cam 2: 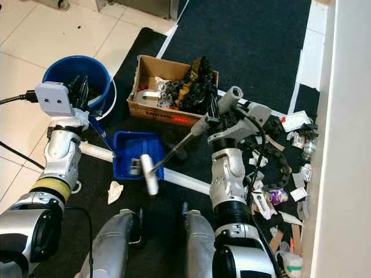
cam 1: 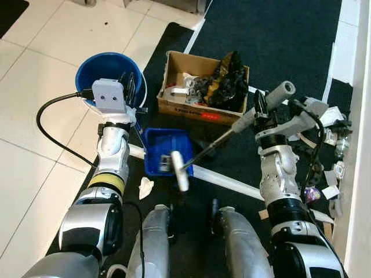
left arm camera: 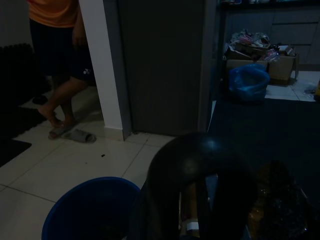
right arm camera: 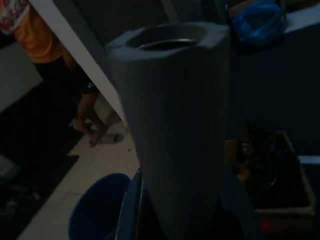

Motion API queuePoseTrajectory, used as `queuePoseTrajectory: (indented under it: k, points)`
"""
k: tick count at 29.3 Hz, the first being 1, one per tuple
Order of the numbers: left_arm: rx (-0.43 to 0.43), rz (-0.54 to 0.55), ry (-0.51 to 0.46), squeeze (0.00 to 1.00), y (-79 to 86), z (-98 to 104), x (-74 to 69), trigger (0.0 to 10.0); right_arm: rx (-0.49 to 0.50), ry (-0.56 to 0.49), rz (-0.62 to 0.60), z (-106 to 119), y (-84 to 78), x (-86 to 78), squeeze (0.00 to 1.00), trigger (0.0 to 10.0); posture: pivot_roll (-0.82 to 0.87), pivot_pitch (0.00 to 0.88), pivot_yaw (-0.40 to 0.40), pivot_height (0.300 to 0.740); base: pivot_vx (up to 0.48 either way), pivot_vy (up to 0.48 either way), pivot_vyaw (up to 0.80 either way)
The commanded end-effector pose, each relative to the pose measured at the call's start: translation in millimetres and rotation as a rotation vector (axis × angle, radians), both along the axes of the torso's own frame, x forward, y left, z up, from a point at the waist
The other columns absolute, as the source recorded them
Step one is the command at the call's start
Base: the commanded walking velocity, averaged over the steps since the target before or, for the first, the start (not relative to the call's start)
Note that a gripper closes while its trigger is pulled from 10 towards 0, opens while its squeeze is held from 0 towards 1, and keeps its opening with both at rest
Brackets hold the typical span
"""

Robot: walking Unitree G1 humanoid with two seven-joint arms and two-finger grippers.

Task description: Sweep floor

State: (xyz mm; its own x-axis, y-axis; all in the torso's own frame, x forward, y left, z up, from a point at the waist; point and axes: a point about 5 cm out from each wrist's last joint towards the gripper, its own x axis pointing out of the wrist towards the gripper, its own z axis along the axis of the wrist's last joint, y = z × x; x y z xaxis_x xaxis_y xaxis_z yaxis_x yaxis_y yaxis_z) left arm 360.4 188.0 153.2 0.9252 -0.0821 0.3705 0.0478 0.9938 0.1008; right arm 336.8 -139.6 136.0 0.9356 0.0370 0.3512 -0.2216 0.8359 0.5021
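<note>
Left eye view looks down on the robot's two silver arms above a dark mat, with white floor tiles [cam 1: 35, 75] at nine o'clock. The right tool [cam 1: 262, 110], at about two o'clock, is clamped around the grey foam grip of a broom handle [cam 1: 255, 116]; the shaft slants down toward eight o'clock, ending at a pale brush head [cam 1: 178, 169] lying on the blue dustpan [cam 1: 165, 152] near the centre. The left tool [cam 1: 128, 87] is raised at ten o'clock against the blue bucket [cam 1: 93, 66]; I cannot tell whether its fingers are wide or narrow, though the dustpan's long dark handle runs up toward it. A cardboard box [cam 1: 179, 104] of mixed rubbish sits at twelve o'clock, just beyond the dustpan. A crumpled white scrap [cam 1: 145, 186] lies at seven o'clock beside the left arm. Scattered litter [cam 2: 290, 168] lines the wall at three o'clock. Left wrist view, very dark, shows a person's legs [left arm camera: 62, 95] on the tiles and a blue bag [left arm camera: 248, 82] farther off.
</note>
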Motion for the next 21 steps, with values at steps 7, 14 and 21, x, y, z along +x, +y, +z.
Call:
queuePoseTrajectory:
  k: [7,14,21]
  points:
    - [-0.029,-0.054,0.042,0.00,-19.3,-13,-1.8,10.0,0.042,-0.021,-0.037,9,-21.7,-4.4,0.00,10.0,0.03,0.298,-0.059,0.740,0.000,0.000,0.00]
    - [-0.034,-0.041,0.080,0.00,-19.4,-28,-9.2,10.0,0.035,-0.052,-0.061,24,-39.9,2.9,0.00,10.0,0.03,0.250,-0.061,0.740,0.000,0.000,0.00]
    - [-0.034,0.019,0.151,0.00,-9.4,-51,-21.1,10.0,0.033,-0.108,-0.072,46,-54.6,14.9,0.00,10.0,0.06,0.193,-0.073,0.740,0.000,0.000,0.00]
